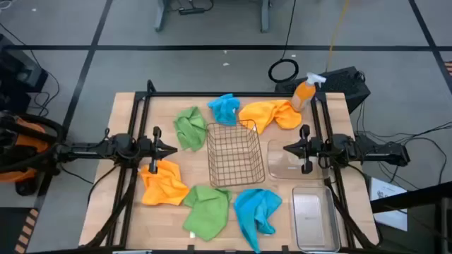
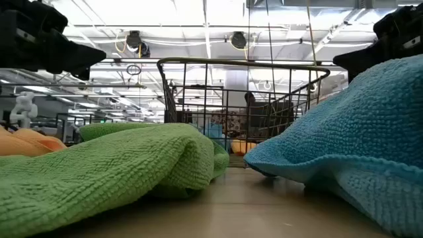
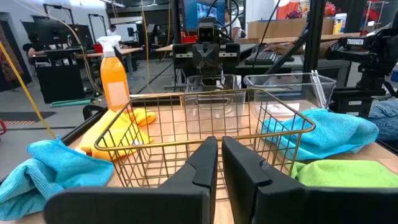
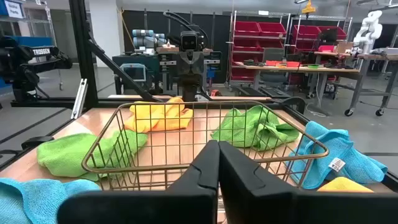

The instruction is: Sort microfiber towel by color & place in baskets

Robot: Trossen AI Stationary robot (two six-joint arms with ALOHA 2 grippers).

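A copper wire basket (image 1: 233, 159) stands mid-table, with a clear tub (image 1: 282, 168) to its right and a clear rectangular bin (image 1: 314, 215) near the right front corner. Six towels lie crumpled on the table around them. A green one (image 1: 189, 128), a blue one (image 1: 224, 108) and an orange one (image 1: 268, 115) are on the far side. An orange one (image 1: 164, 182), a green one (image 1: 208, 210) and a blue one (image 1: 256, 210) are on the near side. My left gripper (image 1: 171, 149) (image 3: 219, 142) is shut, left of the basket. My right gripper (image 1: 287, 148) (image 4: 217, 144) is shut above the tub.
An orange spray bottle (image 1: 305, 92) stands at the far right, beside the orange towel. A black box (image 1: 346, 83) sits past the table's far right corner. In the low view the near green towel (image 2: 112, 172) and blue towel (image 2: 357, 152) fill the foreground before the basket (image 2: 244, 99).
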